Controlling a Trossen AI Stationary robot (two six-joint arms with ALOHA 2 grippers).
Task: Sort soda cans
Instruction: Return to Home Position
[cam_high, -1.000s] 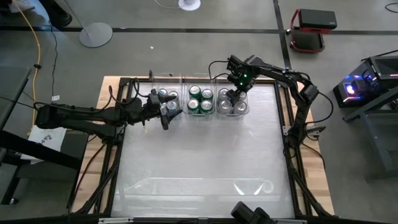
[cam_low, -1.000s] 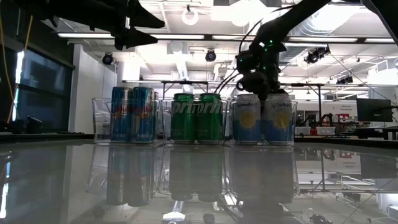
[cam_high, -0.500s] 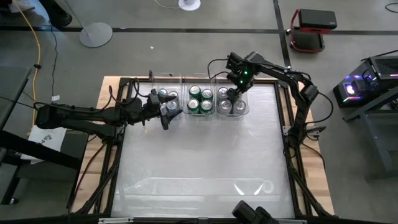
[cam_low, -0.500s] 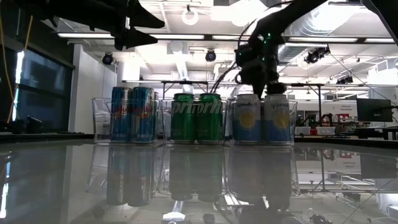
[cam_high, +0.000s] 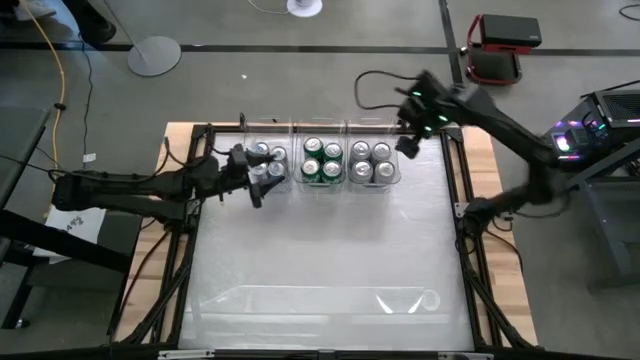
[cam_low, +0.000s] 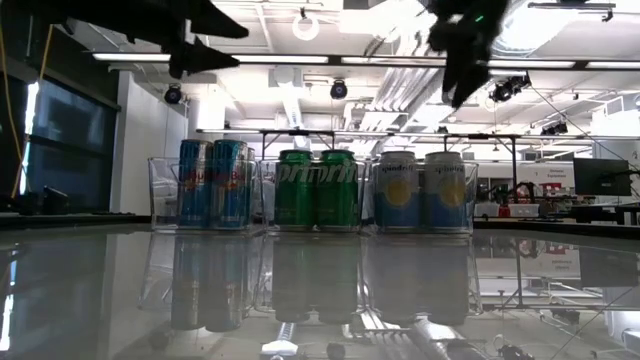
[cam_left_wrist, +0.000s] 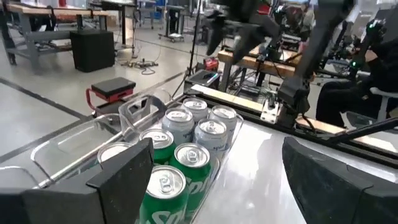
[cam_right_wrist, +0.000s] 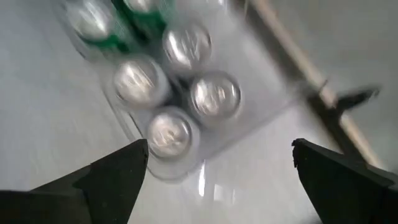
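Note:
Three clear bins stand in a row near the table's far edge, and the cans stand upright in them on their bases. Blue cans (cam_low: 213, 183) fill the left bin, green cans (cam_high: 322, 161) the middle bin, and silver-grey cans (cam_high: 371, 162) the right bin. My left gripper (cam_high: 258, 186) hovers open at the blue bin's near left side, partly covering it from above; its wrist view looks along the green cans (cam_left_wrist: 177, 168) to the silver-grey ones (cam_left_wrist: 200, 121). My right gripper (cam_high: 407, 143) hangs open, raised, just right of the silver-grey cans (cam_right_wrist: 180, 87).
The clear bins (cam_low: 160, 190) stand side by side on the glossy table. The wide near part of the table (cam_high: 320, 260) lies in front of them. Black frame rails (cam_high: 470, 250) run along the table's sides.
My right gripper has risen from the tops of the silver-grey cans and swung toward the table's right edge, clear of the bin. My left gripper has drawn back a little toward the table's left edge. The cans have stayed where they were.

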